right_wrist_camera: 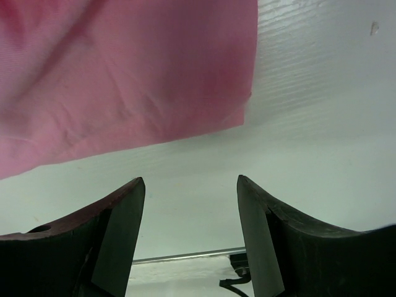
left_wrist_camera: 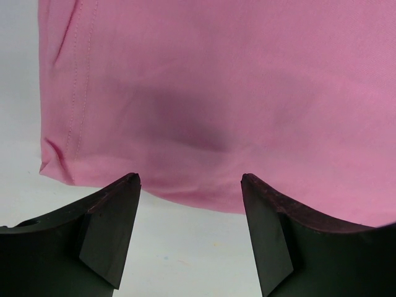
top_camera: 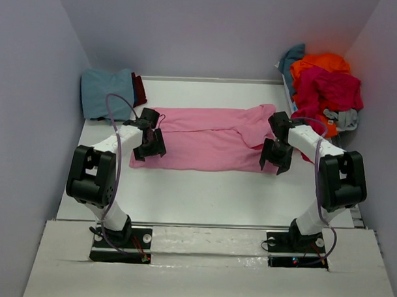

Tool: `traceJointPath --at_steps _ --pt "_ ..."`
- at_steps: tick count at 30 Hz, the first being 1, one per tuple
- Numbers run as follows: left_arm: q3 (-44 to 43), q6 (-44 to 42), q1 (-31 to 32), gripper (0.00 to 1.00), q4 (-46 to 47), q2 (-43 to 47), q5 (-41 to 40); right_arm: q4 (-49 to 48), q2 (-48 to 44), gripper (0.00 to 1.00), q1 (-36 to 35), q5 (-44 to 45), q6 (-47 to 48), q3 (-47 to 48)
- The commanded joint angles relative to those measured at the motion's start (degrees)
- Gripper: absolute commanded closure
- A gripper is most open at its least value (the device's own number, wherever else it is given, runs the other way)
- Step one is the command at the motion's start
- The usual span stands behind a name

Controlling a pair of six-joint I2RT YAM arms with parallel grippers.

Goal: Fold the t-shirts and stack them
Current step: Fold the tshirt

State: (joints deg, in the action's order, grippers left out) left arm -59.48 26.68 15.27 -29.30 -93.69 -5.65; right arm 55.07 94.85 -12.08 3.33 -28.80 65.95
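Observation:
A light pink t-shirt (top_camera: 212, 137) lies spread flat across the middle of the table, partly folded lengthwise. My left gripper (top_camera: 148, 150) hovers over its left near corner, open and empty; in the left wrist view the pink cloth (left_wrist_camera: 210, 93) fills the space just beyond the fingertips (left_wrist_camera: 129, 185). My right gripper (top_camera: 275, 158) hovers at the shirt's right near corner, open and empty; the pink corner (right_wrist_camera: 124, 80) lies straight beyond its right fingertip. A folded dusty blue t-shirt (top_camera: 106, 92) rests at the back left. Unfolded orange, crimson, teal and grey shirts (top_camera: 324, 84) are heaped at the back right.
A dark red cloth edge (top_camera: 140, 89) shows beside the blue shirt. White walls close in the table (top_camera: 203, 194) on the left, back and right. A metal rail (right_wrist_camera: 185, 255) runs along the table's near edge, with the arm bases below it.

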Motion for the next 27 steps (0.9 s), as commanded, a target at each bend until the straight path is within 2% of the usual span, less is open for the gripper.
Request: traceJointPath --at_steps 1,5,20,21,22,27 --pt "0.9 0.7 -0.2 0.22 1.0 1.8 0.0 -4.6 -0.5 0.34 -0.4 -1.0 -0.8 -2.2" --pt "0.6 0.7 -0.2 0.22 0.9 1.8 0.1 -8.0 1.5 0.42 -0.4 0.3 -0.6 -2.8" --pt "-2.2 -0.2 -0.2 0.22 -0.1 -0.2 -0.2 -12.0 5.2 0.47 -0.4 1.9 -0.4 -4.3" --pt "-2.4 -0.2 -0.2 0.22 -0.2 -0.4 -0.4 -12.3 5.3 0.49 -0.4 1.7 -0.4 -4.4" --pt "-2.4 -0.3 -0.2 0.22 -0.2 -0.4 -0.4 -12.4 5.2 0.59 -0.4 1.4 -0.4 -4.9" --pt "-1.7 -0.2 -0.2 0.22 0.1 -0.9 -0.7 -12.3 5.3 0.82 -0.4 1.2 -0.3 -4.5"
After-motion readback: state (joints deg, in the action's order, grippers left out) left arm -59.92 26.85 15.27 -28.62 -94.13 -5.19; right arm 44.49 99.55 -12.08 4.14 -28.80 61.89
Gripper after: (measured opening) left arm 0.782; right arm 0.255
